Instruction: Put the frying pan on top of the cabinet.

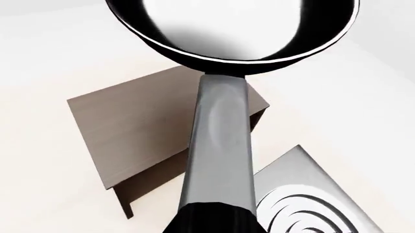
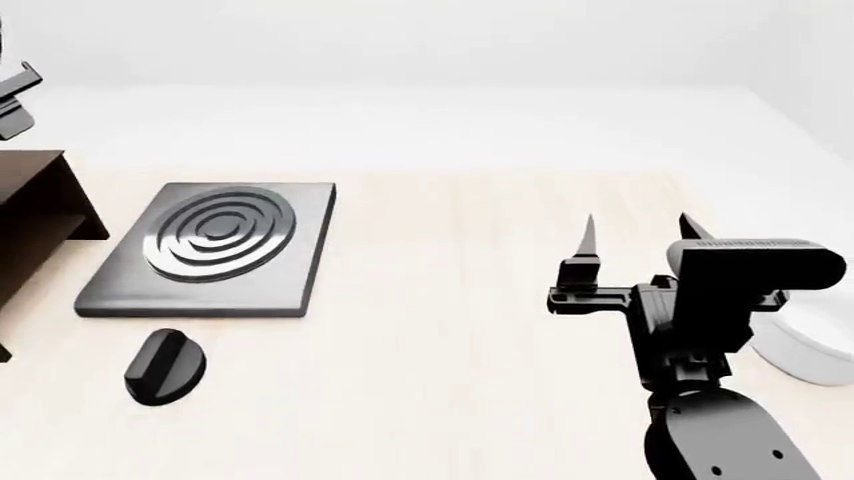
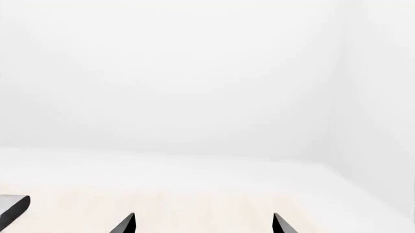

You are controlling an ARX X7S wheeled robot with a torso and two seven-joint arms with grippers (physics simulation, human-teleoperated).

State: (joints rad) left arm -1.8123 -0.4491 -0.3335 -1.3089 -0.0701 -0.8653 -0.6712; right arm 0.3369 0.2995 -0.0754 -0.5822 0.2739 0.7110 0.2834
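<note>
above the cabinet (image 1: 139, 131) the pan (image 1: 233, 29) hangs in the air, seen from the left wrist view: its glossy round body sits beyond the box's far edge and its long grey handle (image 1: 217, 155) runs back across the brown top toward the camera. the handle's near end disappears into a dark shape at the frame's edge, most likely the left gripper clamped on it, but the fingers themselves are not shown, so i cannot tell for sure how they stand. the hotplate (image 1: 311, 204) lies just beside the cabinet, on the table.

from the head view only a corner of the cabinet (image 2: 40, 210) shows at the left edge, with the hotplate (image 2: 214, 245) next to it and a small dark knob (image 2: 163, 366) near its front. the right gripper (image 2: 638, 245) hovers well apart from all this, its 2 fingers spread and holding nothing; a white bowl (image 2: 807, 345) peeks out behind that arm.

as a judgement, the lift and carry look done. what is left is to bring the pan down so it rests flat on the top, then let go.
</note>
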